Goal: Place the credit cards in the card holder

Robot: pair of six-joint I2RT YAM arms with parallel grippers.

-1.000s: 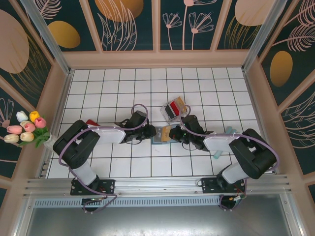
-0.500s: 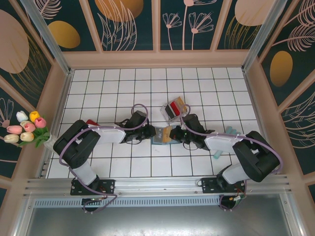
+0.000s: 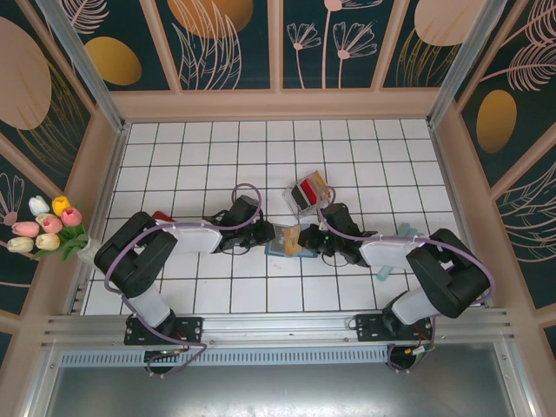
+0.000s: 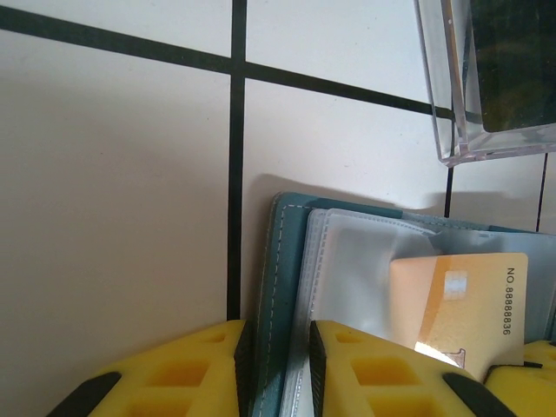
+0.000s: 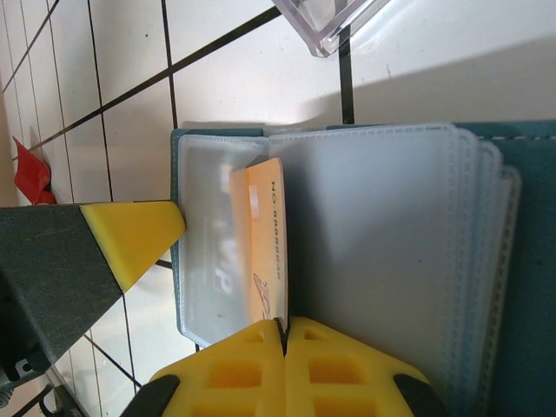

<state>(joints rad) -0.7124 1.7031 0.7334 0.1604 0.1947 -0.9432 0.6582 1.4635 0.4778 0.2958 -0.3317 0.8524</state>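
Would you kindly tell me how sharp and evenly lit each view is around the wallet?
Left wrist view: the tan card is sharp, its number readable; the wallet throws a shadow on the tile. Right wrist view: grey shadow covers the tile below the clear rack. Top view: even light, wallet tiny.

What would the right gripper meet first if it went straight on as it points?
Probably a clear sleeve of the card holder: the right gripper, shut on the tan card, points along the card into it. Farther on stands the clear rack, but depth is unclear.
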